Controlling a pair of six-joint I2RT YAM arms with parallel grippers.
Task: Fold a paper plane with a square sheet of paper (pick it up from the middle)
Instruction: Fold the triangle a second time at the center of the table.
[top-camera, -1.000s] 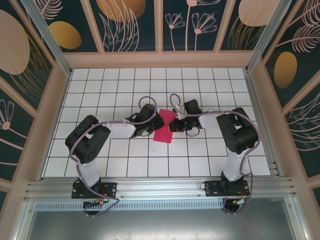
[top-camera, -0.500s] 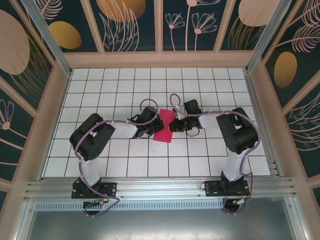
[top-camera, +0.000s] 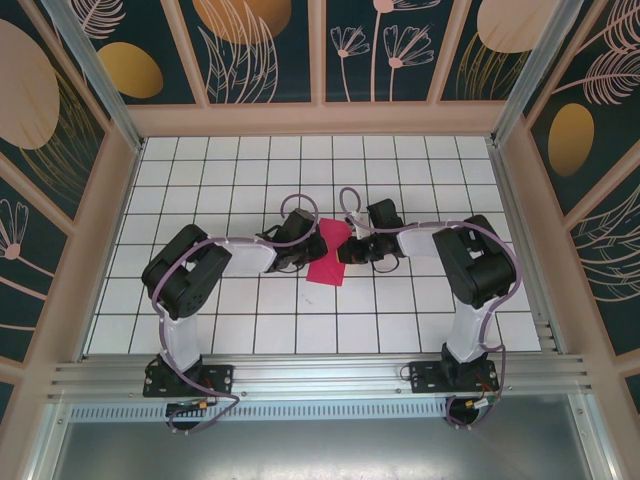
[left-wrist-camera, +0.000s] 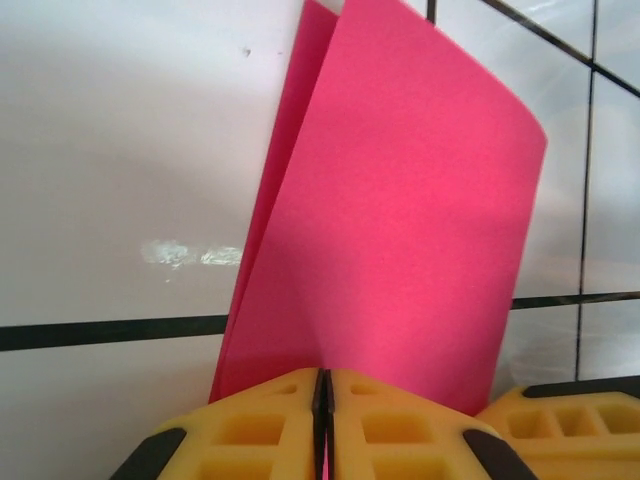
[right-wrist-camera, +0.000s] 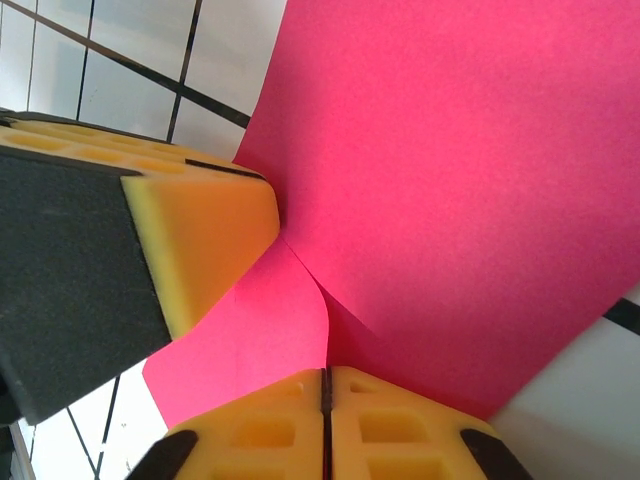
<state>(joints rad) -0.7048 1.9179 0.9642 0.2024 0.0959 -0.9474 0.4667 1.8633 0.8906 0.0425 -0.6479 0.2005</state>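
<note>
Paper sheet (top-camera: 330, 256) magenta-pink; left claw pads (left-wrist-camera: 250, 430) yellow; table (top-camera: 400, 170) white, black grid; walls (top-camera: 270, 60) teal, floral.

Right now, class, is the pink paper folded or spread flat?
Folded: the pink paper shows two layers meeting at the left gripper, with a crease near the right gripper.

- The sheet of paper (top-camera: 328, 260) lies near the middle of the table (top-camera: 200, 170), between the two grippers.
- The left gripper (top-camera: 312, 247) pinches its left edge.
- The right gripper (top-camera: 345, 250) pinches its right edge.
</note>
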